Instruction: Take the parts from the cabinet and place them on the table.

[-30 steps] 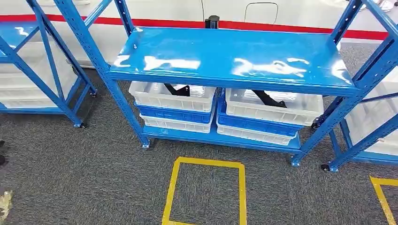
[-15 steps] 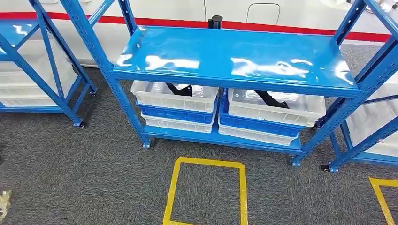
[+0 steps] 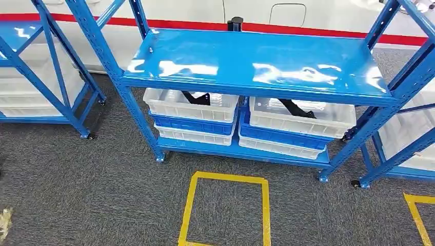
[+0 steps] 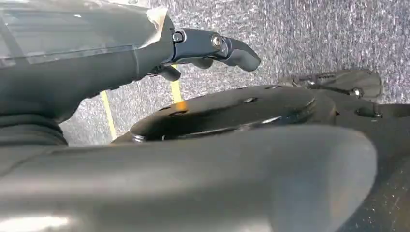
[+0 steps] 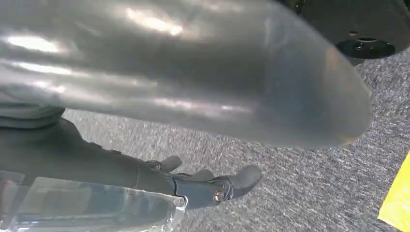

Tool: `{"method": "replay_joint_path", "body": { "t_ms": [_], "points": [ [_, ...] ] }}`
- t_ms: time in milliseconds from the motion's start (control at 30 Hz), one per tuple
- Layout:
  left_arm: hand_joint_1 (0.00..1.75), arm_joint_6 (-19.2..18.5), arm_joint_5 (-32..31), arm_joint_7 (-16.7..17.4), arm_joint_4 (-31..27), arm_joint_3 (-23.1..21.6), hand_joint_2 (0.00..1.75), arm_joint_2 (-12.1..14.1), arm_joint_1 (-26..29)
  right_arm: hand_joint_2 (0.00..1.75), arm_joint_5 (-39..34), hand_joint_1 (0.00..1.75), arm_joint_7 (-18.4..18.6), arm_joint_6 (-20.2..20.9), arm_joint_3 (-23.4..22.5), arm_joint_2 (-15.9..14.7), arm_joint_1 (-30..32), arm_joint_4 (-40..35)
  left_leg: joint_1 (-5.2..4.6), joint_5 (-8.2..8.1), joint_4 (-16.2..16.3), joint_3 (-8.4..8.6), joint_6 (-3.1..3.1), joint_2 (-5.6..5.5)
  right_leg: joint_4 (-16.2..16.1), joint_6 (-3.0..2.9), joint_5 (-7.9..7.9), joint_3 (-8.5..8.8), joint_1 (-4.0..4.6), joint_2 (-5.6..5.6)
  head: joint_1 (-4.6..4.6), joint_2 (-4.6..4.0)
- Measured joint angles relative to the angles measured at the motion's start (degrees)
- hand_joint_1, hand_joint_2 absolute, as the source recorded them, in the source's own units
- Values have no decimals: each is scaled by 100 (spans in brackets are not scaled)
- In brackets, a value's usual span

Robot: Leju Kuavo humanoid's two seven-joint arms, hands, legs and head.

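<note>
A blue metal cabinet (image 3: 256, 61) of open shelves stands ahead of me on grey carpet. On its low shelf sit two white bins stacked on blue and white ones. The left bin (image 3: 190, 105) holds a black part (image 3: 196, 98); the right bin (image 3: 300, 117) holds another black part (image 3: 295, 108). Both parts are half hidden under the upper shelf. My left hand (image 4: 208, 48) hangs over the carpet with fingers stretched out and nothing in it. My right hand (image 5: 212, 186) likewise hangs above the floor, fingers apart and empty.
A yellow taped rectangle (image 3: 225, 210) marks the carpet in front of the cabinet, and a second yellow corner (image 3: 418, 215) lies at the right. More blue racks with white bins stand at the left (image 3: 31, 77) and right (image 3: 410, 128). A white wall with a red stripe (image 3: 308, 28) runs behind.
The whole view shifted slightly down and right between one second ago and half a second ago, so the camera moved. Since then nothing has visibly changed.
</note>
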Motion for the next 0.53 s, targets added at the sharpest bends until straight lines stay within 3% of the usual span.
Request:
{"method": "replay_joint_path", "body": {
  "t_ms": [533],
  "points": [
    [0,-601,-2337,289,-439,2479,0,48,452,0,-754,0,-284,321,-140,-96,365,-358,-1,-9,0,4,14,1,-1,1,-2,-14,0,0,0,0]
  ]
}}
